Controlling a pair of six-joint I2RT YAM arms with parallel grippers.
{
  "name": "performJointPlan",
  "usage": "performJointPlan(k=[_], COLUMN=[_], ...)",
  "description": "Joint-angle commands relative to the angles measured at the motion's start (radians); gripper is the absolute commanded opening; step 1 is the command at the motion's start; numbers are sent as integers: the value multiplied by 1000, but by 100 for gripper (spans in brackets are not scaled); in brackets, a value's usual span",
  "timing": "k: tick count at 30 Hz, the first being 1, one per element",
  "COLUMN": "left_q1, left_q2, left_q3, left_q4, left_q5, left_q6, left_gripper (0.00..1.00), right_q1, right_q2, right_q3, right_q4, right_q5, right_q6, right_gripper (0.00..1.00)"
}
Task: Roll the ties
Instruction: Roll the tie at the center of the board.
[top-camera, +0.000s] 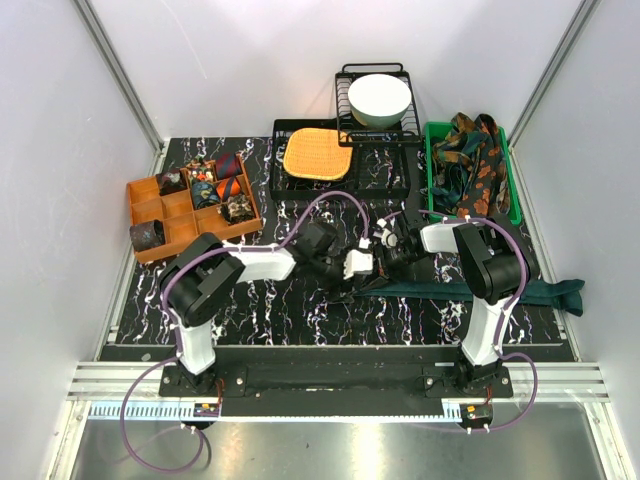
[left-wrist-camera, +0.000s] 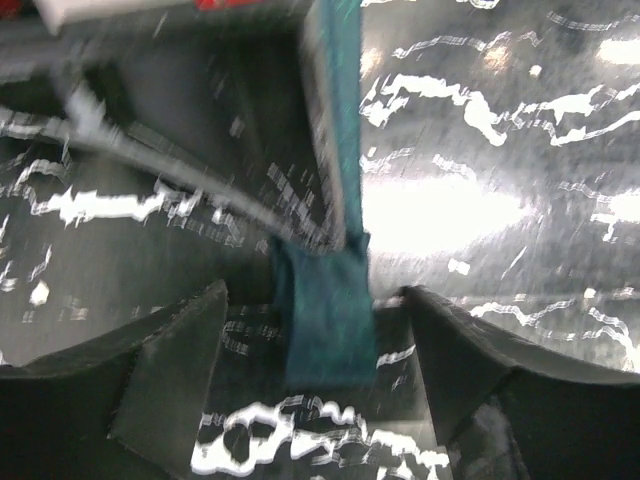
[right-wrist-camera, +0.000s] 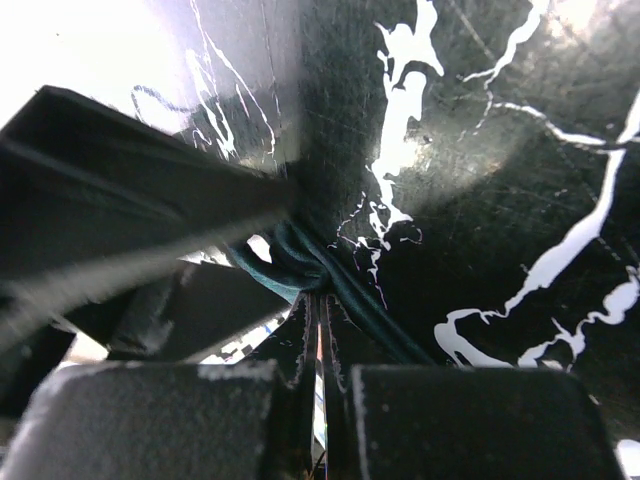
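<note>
A plain dark teal tie (top-camera: 470, 290) lies flat along the marble table, running from the centre out to the right edge. My right gripper (top-camera: 385, 243) is shut, and its tips (right-wrist-camera: 318, 296) pinch a bunched fold of that tie (right-wrist-camera: 290, 262). My left gripper (top-camera: 358, 265) faces it, open. In the left wrist view the tie's narrow end (left-wrist-camera: 325, 310) lies between the spread fingers (left-wrist-camera: 170, 370), touching neither of them. Several rolled ties (top-camera: 215, 185) sit in an orange divided box (top-camera: 150, 190). Loose patterned ties (top-camera: 475, 160) fill a green bin.
The green bin (top-camera: 517, 190) stands at the back right and the orange box at the left. A black tray (top-camera: 395, 175) holds an orange woven mat (top-camera: 318, 153). Behind it a wire rack (top-camera: 345, 85) carries a white bowl (top-camera: 378, 98). White walls close in both sides.
</note>
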Motion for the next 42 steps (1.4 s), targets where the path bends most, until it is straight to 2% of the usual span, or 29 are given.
performJointPlan(k=[1, 3, 6, 7, 11, 17, 24, 31, 36, 37, 38, 42], left_q1=[-31, -40, -52, -54, -55, -57, -57, -55, -49, -48, -46, -40], left_q2=[44, 61, 76, 74, 58, 25, 54, 70, 70, 70, 73, 73], left_q3=[64, 85, 108, 108, 89, 24, 56, 61, 62, 64, 64, 59], left_q4=[-66, -95, -145, -181, -275, -322, -356, -362, -346, -343, -341, -333], left_q5=[-48, -60, -65, -63, -57, -49, -37, -34, -40, -42, -40, -45], left_q6=[24, 21, 43, 61, 156, 228, 228, 213, 184, 167, 159, 135], left_gripper=[72, 60, 50, 42, 31, 28, 29, 28, 19, 17, 17, 15], right_q1=[16, 18, 20, 20, 21, 21, 21, 23, 21, 21, 21, 23], right_q2=[-20, -26, -36, -37, -72, -56, 0, -86, -65, -62, -57, -68], right_q3=[-16, -18, -18, -21, -10, 36, 74, 90, 83, 77, 74, 45], right_q4=[-8, -7, -4, -2, -11, -70, -66, -74, -54, -50, -36, -11], right_q5=[64, 57, 47, 37, 21, 64, 61, 43, 35, 27, 20, -19], right_q6=[-23, -18, -9, -4, 0, -59, -69, -83, -58, -50, -43, -4], right_gripper=[0, 0, 0, 0, 0, 0, 0, 0, 1, 3, 13, 28])
